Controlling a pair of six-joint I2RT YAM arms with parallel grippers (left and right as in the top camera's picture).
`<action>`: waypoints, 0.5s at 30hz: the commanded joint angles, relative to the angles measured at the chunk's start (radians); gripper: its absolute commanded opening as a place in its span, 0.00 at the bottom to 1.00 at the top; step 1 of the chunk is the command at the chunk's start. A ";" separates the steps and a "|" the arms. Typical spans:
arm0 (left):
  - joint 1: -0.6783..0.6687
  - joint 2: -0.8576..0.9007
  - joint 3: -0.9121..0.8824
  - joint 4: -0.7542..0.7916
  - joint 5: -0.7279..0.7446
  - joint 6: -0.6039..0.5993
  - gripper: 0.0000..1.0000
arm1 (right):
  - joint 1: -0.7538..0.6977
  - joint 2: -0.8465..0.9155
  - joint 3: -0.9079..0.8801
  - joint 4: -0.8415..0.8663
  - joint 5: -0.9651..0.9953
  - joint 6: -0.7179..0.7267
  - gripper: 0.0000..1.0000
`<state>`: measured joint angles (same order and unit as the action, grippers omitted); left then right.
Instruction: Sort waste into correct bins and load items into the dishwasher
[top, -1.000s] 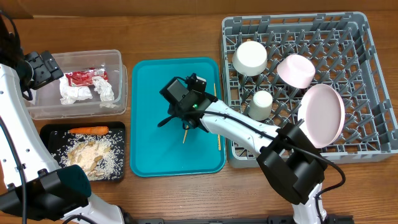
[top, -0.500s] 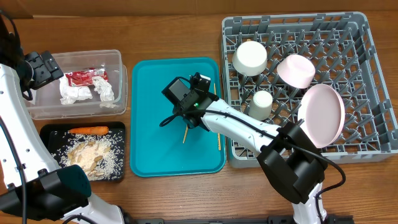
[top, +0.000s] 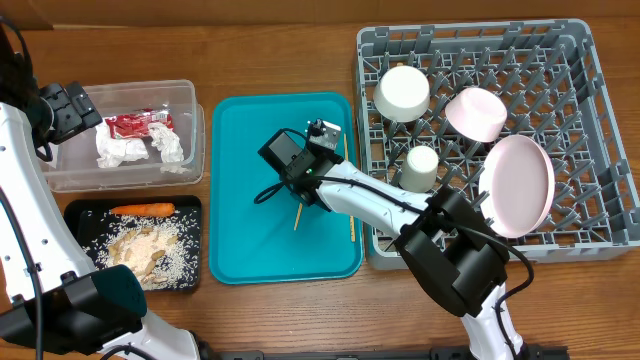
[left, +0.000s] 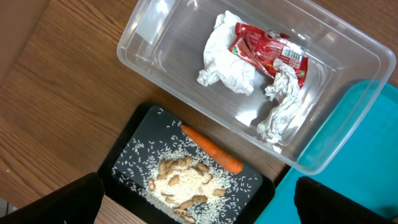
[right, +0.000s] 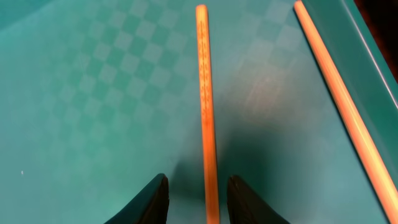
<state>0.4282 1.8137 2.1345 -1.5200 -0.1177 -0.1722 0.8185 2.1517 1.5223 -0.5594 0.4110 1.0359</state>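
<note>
You are working over the teal tray (top: 240, 230). Your right gripper (right: 199, 193) is hanging low with its jaws a little apart, one on each side of a chopstick (right: 204, 112) that is lying there pointing straight ahead.

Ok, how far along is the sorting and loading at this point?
Looks partly done: napkins and red wrapper lie in the clear tub, carrot and rice in the black tray; two cups, a bowl and a pink plate stand in the rack. In hand: the right gripper straddles one chopstick on the teal tray, jaws not closed on it. Left: that one and the second chopstick must reach the rack.
</note>
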 joint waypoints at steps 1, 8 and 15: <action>0.002 -0.016 0.021 -0.001 -0.013 0.015 1.00 | -0.002 0.021 0.008 0.012 0.043 0.012 0.34; 0.002 -0.016 0.021 -0.001 -0.013 0.015 1.00 | -0.003 0.097 0.008 0.025 0.044 0.012 0.29; 0.002 -0.016 0.021 -0.001 -0.013 0.015 1.00 | -0.002 0.101 0.008 0.016 0.044 0.012 0.18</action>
<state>0.4282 1.8137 2.1345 -1.5204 -0.1177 -0.1722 0.8188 2.2063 1.5269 -0.5327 0.4690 1.0416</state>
